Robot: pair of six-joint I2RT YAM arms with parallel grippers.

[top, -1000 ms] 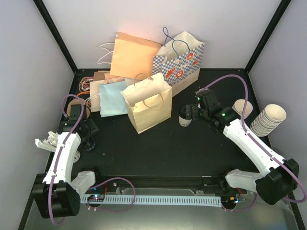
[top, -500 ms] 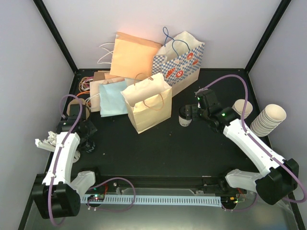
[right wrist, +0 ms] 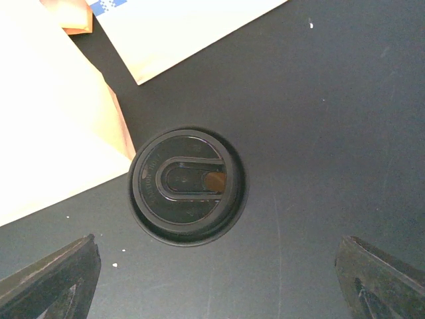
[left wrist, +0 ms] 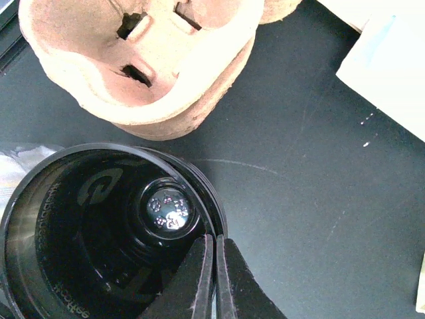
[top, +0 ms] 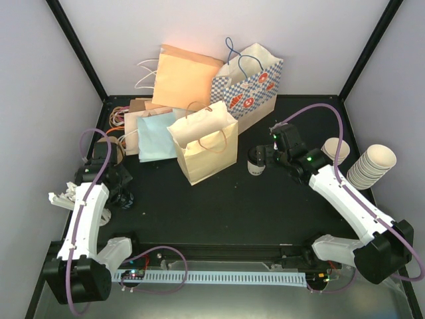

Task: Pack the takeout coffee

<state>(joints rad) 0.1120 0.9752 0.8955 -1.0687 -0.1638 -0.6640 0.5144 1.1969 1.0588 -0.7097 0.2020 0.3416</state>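
The takeout coffee (top: pixel 256 161) stands on the table (top: pixel 219 206) — right of the front bag (top: pixel 204 143).

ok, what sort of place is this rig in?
Probably a lab test cell staged as a takeout-packing counter: plain white walls around a black tabletop, cream paper carrier bag among others, stacked lidless cream paper cups, small black-lidded cream paper cup.

Five paper bags are being shown at the far left and centre: an orange paper bag (top: pixel 188 76), a blue-and-white checkered bag (top: pixel 255 85), a cream bag (top: pixel 206 147), a pale blue bag (top: pixel 156 138) and a brown kraft bag (top: pixel 135 123). One small cream paper cup with a black round lid (top: pixel 256 161) is being shown just right of them. Two stacks of lidless cream paper cups are being shown at the right edge, a larger stack (top: pixel 372 166) and a smaller stack (top: pixel 330 147). One brown moulded-pulp cup carrier (left wrist: pixel 143 60) and one open black plastic cup (left wrist: pixel 99 226), single or stacked cannot be told, are being shown at the left.
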